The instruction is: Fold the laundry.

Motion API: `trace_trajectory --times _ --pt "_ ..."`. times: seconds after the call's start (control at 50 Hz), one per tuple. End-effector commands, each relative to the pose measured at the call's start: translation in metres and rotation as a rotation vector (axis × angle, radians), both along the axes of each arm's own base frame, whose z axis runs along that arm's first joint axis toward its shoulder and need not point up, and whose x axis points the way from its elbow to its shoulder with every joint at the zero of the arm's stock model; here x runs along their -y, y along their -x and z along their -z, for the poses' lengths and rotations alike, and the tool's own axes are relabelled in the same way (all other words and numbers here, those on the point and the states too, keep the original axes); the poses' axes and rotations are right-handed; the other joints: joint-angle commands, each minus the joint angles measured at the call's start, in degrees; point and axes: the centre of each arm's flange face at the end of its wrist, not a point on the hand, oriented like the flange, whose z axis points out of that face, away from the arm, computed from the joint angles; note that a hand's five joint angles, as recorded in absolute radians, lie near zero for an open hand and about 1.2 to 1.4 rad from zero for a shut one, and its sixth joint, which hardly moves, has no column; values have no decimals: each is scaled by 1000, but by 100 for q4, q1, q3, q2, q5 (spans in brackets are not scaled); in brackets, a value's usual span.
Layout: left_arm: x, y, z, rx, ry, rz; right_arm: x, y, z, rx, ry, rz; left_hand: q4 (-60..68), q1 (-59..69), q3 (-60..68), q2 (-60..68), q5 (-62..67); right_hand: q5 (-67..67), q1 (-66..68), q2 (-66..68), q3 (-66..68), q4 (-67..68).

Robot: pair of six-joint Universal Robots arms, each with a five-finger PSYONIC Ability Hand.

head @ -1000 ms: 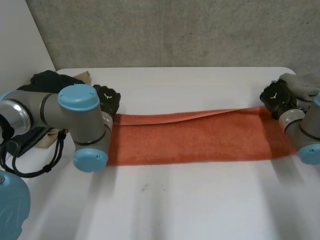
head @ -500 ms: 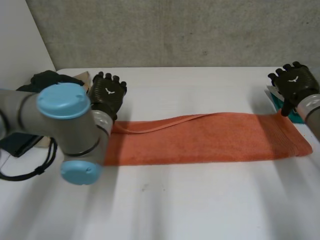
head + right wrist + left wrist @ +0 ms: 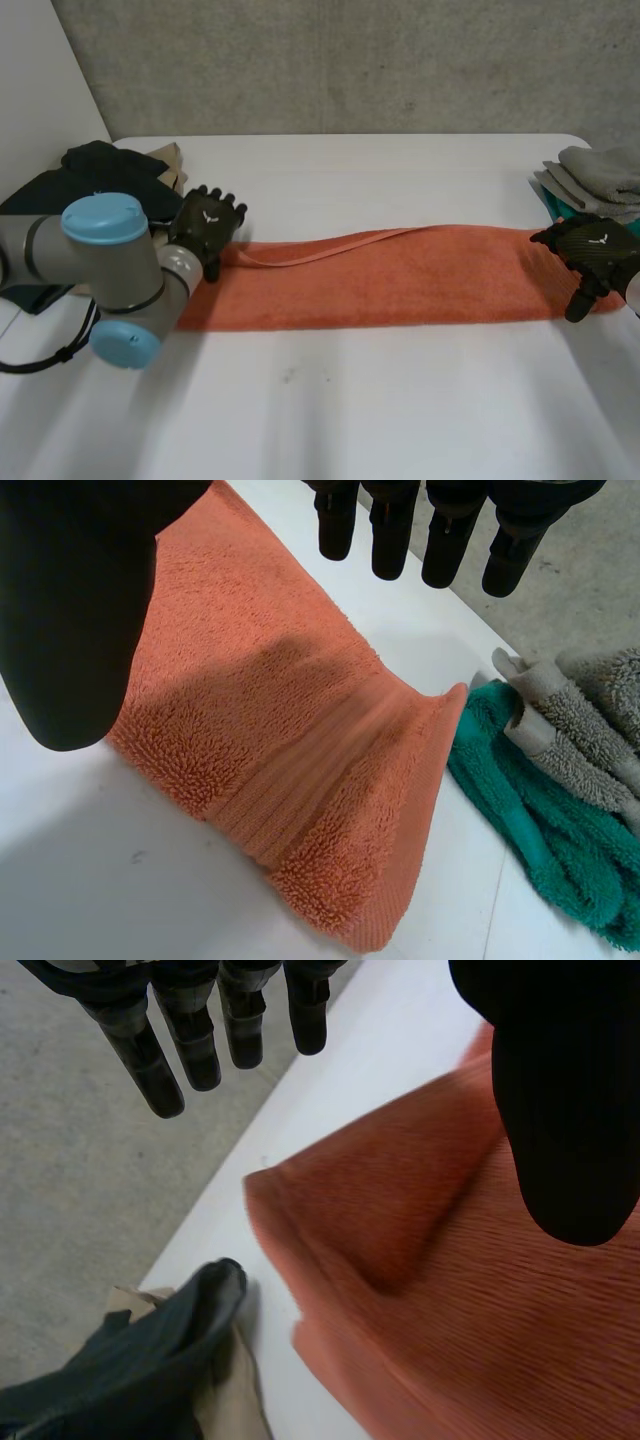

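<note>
No words, numbers or brand names can be read anywhere. The only marking is a small white emblem [image 3: 212, 214] on the back of the left hand [image 3: 203, 233], with a matching one on the back of the right hand [image 3: 588, 252]; in the head view both are too small to make out as letters.

a lab-like test space: bare white table [image 3: 400, 400] against a rough concrete wall [image 3: 350, 60].
</note>
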Motion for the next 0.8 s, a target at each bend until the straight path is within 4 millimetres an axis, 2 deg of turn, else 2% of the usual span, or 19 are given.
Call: trace_trajectory --times 0.02,0.04,0.1,0.12,0.18,0.28,0.38,0.5,0.58,0.68,0.72,0.8 --pt "40 14 -9 -114 114 -19 0 -1 3 0 21 3 727 808 690 709 613 208 160 251 270 284" --pt "52 16 -13 -160 142 -37 0 -1 4 -1 26 3 961 1042 924 943 847 259 211 302 320 334" --pt "71 15 -16 -204 178 -92 1 0 6 -3 39 7 1249 1330 1212 1231 1135 460 412 504 522 536" --pt "81 11 -16 -206 200 -155 1 0 6 -5 43 7 1216 1297 1179 1198 1102 511 463 554 573 587" --pt "86 5 -13 -182 194 -238 1 1 6 -9 42 8 1132 1213 1095 1114 1017 779 731 822 840 855" --pt "64 5 -7 -133 107 -235 1 1 6 -9 41 6 981 1062 943 962 866 932 884 975 994 1008" --pt "38 5 -24 -132 85 -193 3 8 6 -20 42 19 880 961 842 861 765 1016 968 1059 1078 1092" --pt "4 20 -19 -137 4 -11 3 10 6 -40 47 20 880 961 842 861 765 1016 968 1059 1078 1092" --pt "-6 23 -17 -131 -14 19 3 10 7 -41 44 19 880 961 842 861 765 1016 968 1059 1078 1092" --pt "-7 24 -13 -127 -22 28 2 8 8 -40 41 15 880 961 842 861 765 999 951 1043 1061 1075" --pt "-5 26 -12 -125 -19 32 2 8 8 -40 40 13 880 961 842 861 765 999 952 1043 1061 1075" --pt "6 30 3 -109 -14 32 1 7 8 -40 40 13 880 961 842 861 765 1016 968 1059 1078 1092"
